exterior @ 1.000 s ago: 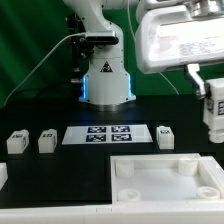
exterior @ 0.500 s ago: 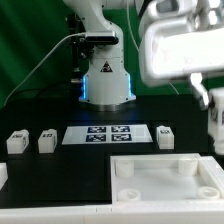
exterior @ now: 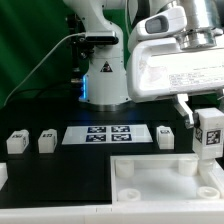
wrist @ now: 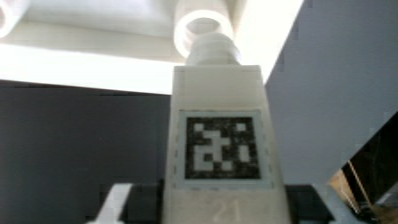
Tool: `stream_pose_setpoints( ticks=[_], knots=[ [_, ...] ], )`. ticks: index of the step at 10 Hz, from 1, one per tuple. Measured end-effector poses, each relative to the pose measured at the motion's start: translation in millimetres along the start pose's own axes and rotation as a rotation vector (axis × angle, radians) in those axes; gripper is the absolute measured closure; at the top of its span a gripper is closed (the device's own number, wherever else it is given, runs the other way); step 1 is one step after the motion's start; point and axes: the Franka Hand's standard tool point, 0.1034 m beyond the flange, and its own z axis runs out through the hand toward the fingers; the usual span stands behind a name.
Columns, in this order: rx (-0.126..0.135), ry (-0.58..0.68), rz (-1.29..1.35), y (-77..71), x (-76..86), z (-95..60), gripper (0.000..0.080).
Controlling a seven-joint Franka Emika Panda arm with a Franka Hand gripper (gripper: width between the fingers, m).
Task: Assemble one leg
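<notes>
My gripper (exterior: 208, 128) is shut on a white leg (exterior: 208, 137) with a black-and-white tag and holds it upright above the right part of the large white tray (exterior: 160, 178). In the wrist view the leg (wrist: 221, 130) fills the middle, tag facing the camera, its round peg pointing at a corner hole (wrist: 203, 22) of the tray. One gripper finger (wrist: 125, 203) shows on each side of the leg's base. Three more legs lie on the table: two on the exterior view's left (exterior: 16, 142) (exterior: 46, 141) and one right of the marker board (exterior: 165, 136).
The marker board (exterior: 106, 134) lies flat on the black table in the middle. The robot base (exterior: 106, 80) stands behind it. Cables run along the exterior view's left.
The gripper with the leg has moved toward the exterior view's left and nearer the camera, so the leg now hangs over the tray's right part.
</notes>
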Motion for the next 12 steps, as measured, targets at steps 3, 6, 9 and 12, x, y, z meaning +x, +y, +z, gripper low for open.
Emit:
stream_pose_setpoints(
  ticks=[3,6,9,12],
  knots=[
    [-0.001,-0.030,0.003,2.0,2.0,4.5,0.0505],
    [0.000,-0.032,0.003,1.6,4.1,14.0,0.0505],
    [0.004,-0.016,-0.001,-2.7,1.3,26.8,0.0505],
    [0.007,0.038,-0.007,-6.5,1.0,33.1,0.0505]
  ],
)
